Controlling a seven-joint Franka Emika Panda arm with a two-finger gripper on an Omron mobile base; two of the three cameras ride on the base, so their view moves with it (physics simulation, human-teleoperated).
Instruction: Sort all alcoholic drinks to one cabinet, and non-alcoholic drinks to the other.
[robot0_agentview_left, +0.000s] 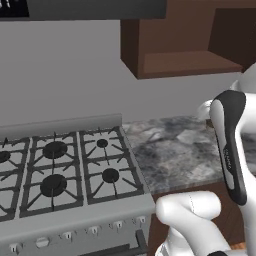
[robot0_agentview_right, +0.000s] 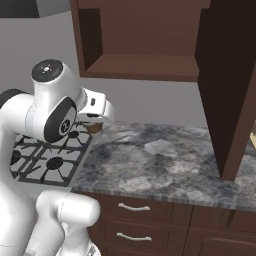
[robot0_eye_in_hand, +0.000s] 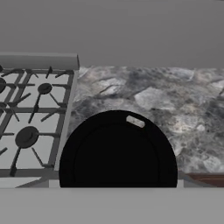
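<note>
A coffee cup (robot0_agentview_right: 94, 128), tan with a dark lid, hangs from my gripper (robot0_agentview_right: 96, 125) well above the counter's left end, beside the stove. Its round black lid (robot0_eye_in_hand: 117, 151) shows from above in the hand view and hides my fingertips. The gripper is shut on the cup. A dark brown wall cabinet (robot0_agentview_right: 142, 67) stands open above and to the right of the hand, its plain shelf board bare. The same cabinet (robot0_agentview_left: 187, 62) appears at the upper right of the left base view. The bottles and the can are out of view.
A grey marble counter (robot0_agentview_right: 165, 160) runs right from the gas stove (robot0_agentview_left: 60, 170). The cabinet's open door (robot0_agentview_right: 227, 90) hangs down over the counter's right part. Drawers (robot0_agentview_right: 132, 207) sit below. A grey range hood (robot0_agentview_left: 82, 9) is above the stove.
</note>
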